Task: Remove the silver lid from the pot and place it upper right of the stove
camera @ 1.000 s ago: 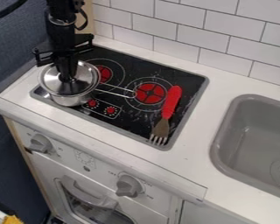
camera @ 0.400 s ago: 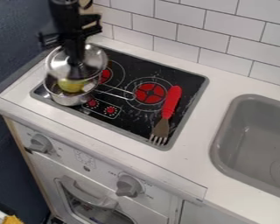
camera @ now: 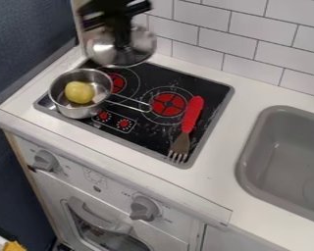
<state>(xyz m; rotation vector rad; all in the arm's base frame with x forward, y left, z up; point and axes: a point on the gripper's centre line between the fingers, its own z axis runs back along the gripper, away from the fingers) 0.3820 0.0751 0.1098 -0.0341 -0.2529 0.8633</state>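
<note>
Lid [camera: 143, 45] is round, silver and very shiny, with dark knob [camera: 125, 48] at its middle. Fingers [camera: 122, 37] are closed on knob. Lid hangs in air by upper left edge of stove [camera: 146, 136], beyond uncovered pot [camera: 73, 112].

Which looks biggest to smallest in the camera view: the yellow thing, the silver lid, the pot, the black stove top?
1. Black stove top
2. Pot and lid: too alike to rank
3. Yellow thing
</note>
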